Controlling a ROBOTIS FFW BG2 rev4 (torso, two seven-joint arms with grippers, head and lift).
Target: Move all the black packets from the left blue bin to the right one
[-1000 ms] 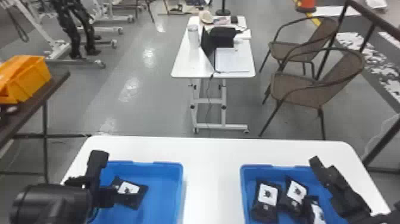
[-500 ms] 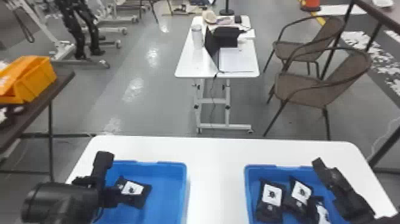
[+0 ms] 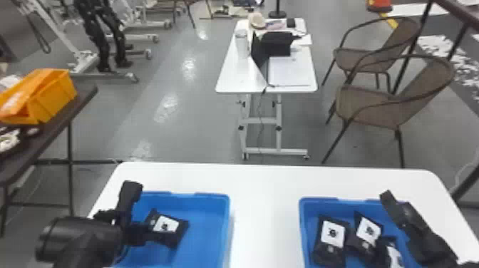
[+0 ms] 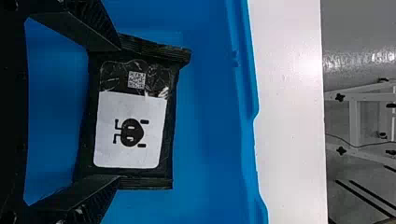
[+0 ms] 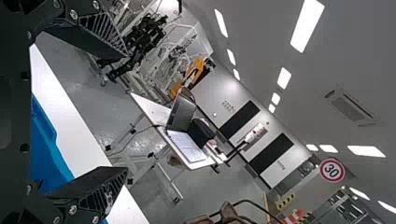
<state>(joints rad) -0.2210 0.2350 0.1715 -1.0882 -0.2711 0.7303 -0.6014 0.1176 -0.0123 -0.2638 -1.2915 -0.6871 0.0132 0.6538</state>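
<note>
Over the left blue bin [image 3: 228, 228], my left gripper [image 3: 145, 214] is at the left side of a black packet [image 3: 167, 228] with a white label. In the left wrist view, my left gripper [image 4: 119, 112] is open, its fingers at the two ends of the packet [image 4: 130, 130], which lies label up on the bin floor. Three black packets [image 3: 333, 235] are grouped in the right blue bin [image 3: 303, 228]. My right gripper [image 3: 410, 217] is parked above that bin's right side; in the right wrist view, my right gripper [image 5: 127, 111] stands open with nothing between its fingers.
Both bins stand on a white table [image 3: 265, 214], with a strip of tabletop between them. Farther off are a small white table [image 3: 237, 76] with a laptop, brown chairs [image 3: 374, 107], and an orange bin [image 3: 53, 96] on a dark table at the left.
The whole head view has shifted, so the tables and bins appear slightly farther right. My left wrist has moved slightly right and forward by the packet. My right arm stays parked.
</note>
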